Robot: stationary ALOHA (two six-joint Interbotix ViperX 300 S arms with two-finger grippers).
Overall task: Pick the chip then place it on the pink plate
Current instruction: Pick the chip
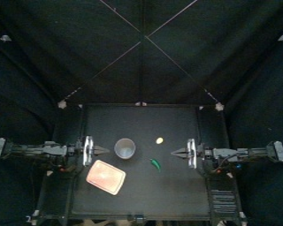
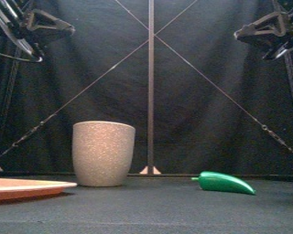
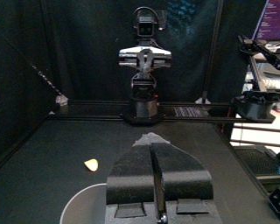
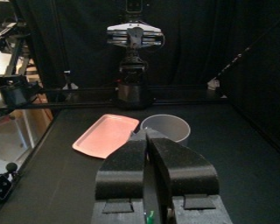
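The chip [image 1: 161, 140] is a small yellow piece lying on the black table right of the middle; the left wrist view shows the chip [image 3: 92, 164] beside the jaws. The pink plate [image 1: 106, 176] lies flat at the front left, and the plate [image 4: 108, 134] also shows in the right wrist view. My left gripper [image 1: 85, 152] hangs at the table's left side, jaws shut with nothing in them [image 3: 154, 140]. My right gripper [image 1: 191, 154] hangs at the right side, shut and empty [image 4: 147, 136]. Both are well above the table. In the front view the chip is hidden.
A tall grey speckled cup [image 1: 126, 147] stands upright between the plate and the chip, and the cup [image 2: 103, 154] looms large in the front view. A green toy pepper [image 1: 156, 162] lies in front of the chip, right of the cup [image 2: 225, 183].
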